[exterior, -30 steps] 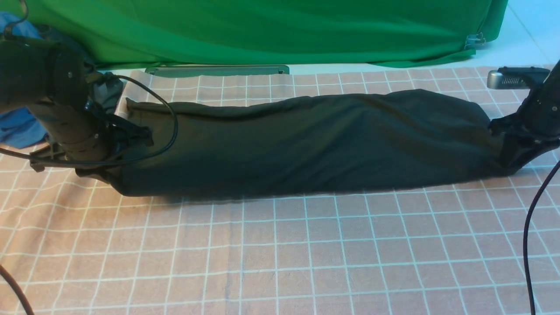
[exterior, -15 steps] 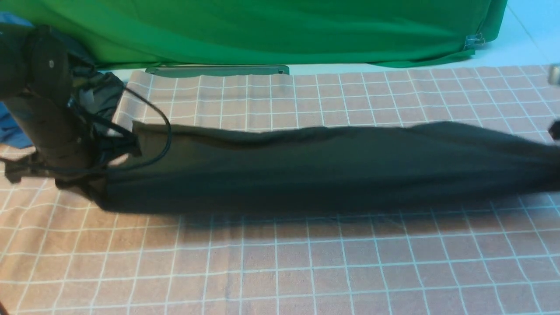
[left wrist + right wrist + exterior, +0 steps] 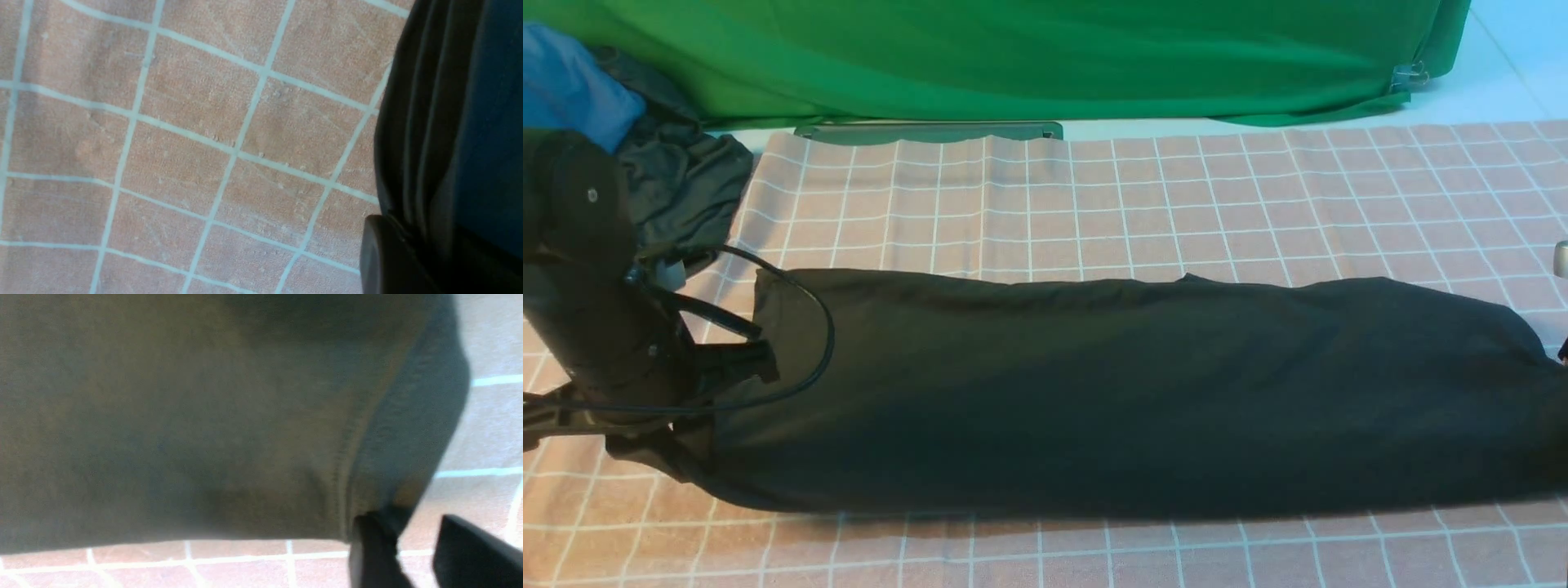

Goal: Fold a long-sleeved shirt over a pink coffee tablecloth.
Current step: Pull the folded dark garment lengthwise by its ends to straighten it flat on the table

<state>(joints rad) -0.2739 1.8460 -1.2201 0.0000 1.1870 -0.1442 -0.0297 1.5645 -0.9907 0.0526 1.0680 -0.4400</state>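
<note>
The long-sleeved shirt (image 3: 1111, 392) lies as a long black band across the pink coffee tablecloth (image 3: 1143, 196); no print shows. My left arm (image 3: 588, 310) stands at its left end. In the left wrist view the shirt (image 3: 449, 122) is bunched in pleats against one finger (image 3: 380, 253); the other finger is hidden behind the fabric. My right gripper (image 3: 416, 555) is open at the band's right end. Tablecloth (image 3: 482, 428) shows between its fingers, and the hemmed corner (image 3: 392, 457) touches one finger (image 3: 369, 555). In the front view this gripper is almost wholly past the right edge.
A bright green cloth (image 3: 1013, 57) hangs along the back, with a grey-green bar (image 3: 927, 131) at its foot. A blue garment (image 3: 564, 90) and a dark grey garment (image 3: 686, 188) are heaped at the back left. A black cable (image 3: 817, 327) loops over the shirt's left end.
Both arms have drawn the shirt toward the near side and laid it down as a wider band. The right gripper left the front view and its jaws parted.
</note>
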